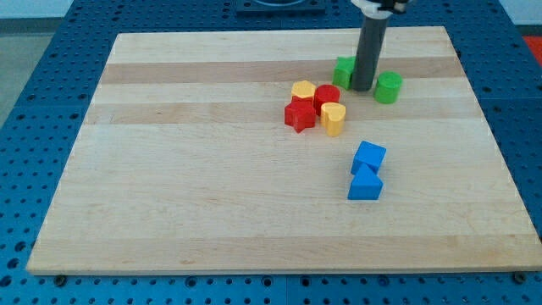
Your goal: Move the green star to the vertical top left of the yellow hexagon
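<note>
The green star point(343, 71) lies near the view's top, right of centre, partly hidden behind my rod. My tip point(362, 88) rests on the board touching the star's right side, between it and a green cylinder point(389, 87). The yellow hexagon point(303, 90) sits below and to the left of the star, at the top left of a tight cluster with a red cylinder point(327, 97), a red star point(298, 115) and a yellow heart-shaped block point(334, 119).
Two blue blocks lie lower right of the cluster: a blue cube-like block point(369, 157) and a blue triangular block point(365, 184) touching it. The wooden board point(169, 169) sits on a blue perforated table.
</note>
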